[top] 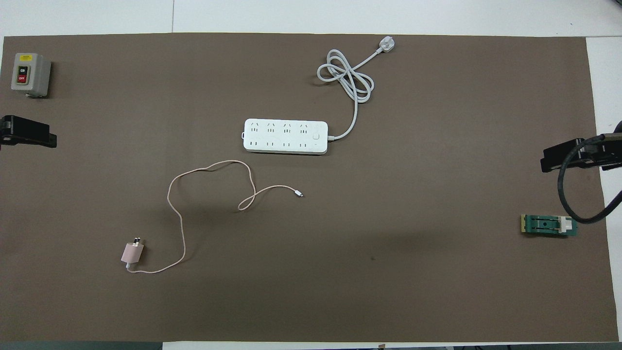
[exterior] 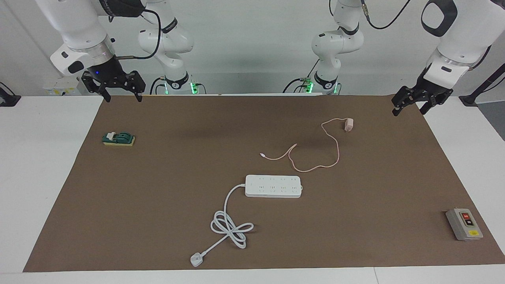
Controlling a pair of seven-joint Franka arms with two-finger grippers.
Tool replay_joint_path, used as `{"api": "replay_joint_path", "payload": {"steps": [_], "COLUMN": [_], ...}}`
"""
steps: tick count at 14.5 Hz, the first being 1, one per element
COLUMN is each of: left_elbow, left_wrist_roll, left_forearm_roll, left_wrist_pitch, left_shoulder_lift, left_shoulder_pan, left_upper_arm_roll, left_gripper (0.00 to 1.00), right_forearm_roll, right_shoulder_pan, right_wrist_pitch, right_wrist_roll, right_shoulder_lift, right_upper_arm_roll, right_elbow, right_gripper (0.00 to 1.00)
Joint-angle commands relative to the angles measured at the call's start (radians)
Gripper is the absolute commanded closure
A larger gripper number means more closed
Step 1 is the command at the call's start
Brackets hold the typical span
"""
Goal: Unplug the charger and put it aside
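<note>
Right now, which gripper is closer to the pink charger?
Left. The left gripper hangs open over the mat's edge beside the charger; the right gripper is up at the other arm's end.

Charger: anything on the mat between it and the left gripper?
Nothing visible. The charger lies unplugged on bare mat, nearer the robots than the power strip. The left gripper, jaws open, hangs over the mat's edge at the left arm's end.

The charger point(top: 131, 253) lies unplugged on the brown mat point(top: 437, 291), nearer to the robots than the power strip point(top: 285, 136), its pink cable point(top: 182, 233) looping toward the strip without touching it.
</note>
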Motion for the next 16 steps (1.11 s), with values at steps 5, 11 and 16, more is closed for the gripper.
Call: {"api": "replay_joint_path", "payload": {"steps": [5,11,16], "left_elbow": [0.036,0.029,0.025], "left_wrist_roll": [-0.024,-0.029,-0.066], "left_forearm_roll": [0.027,-0.013,-0.030], "left_wrist_pitch": [-0.059,-0.060,-0.069], "left_shoulder_lift": [0.013,0.007,0.005], "left_shoulder_pan": [-0.129,-0.130,-0.132], "left_upper_arm_roll": [0.058,0.051,0.051], "left_gripper": [0.00,0.00,0.00], "right_forearm_roll": [-0.018,-0.018,-0.016], "right_shoulder_pan": [-0.012,-0.012,-0.012], "right_wrist_pitch": [-0.033,-0.033,-0.036], "right_wrist_roll": [-0.020,-0.022,-0.023], "right_shoulder_lift": [-0.044,-0.054,-0.059], "right_upper_arm_roll": [0.014,0.014,0.014], "right_elbow": [-0.025,-0.024,-0.024], "right_gripper": [0.00,0.00,0.00]}}
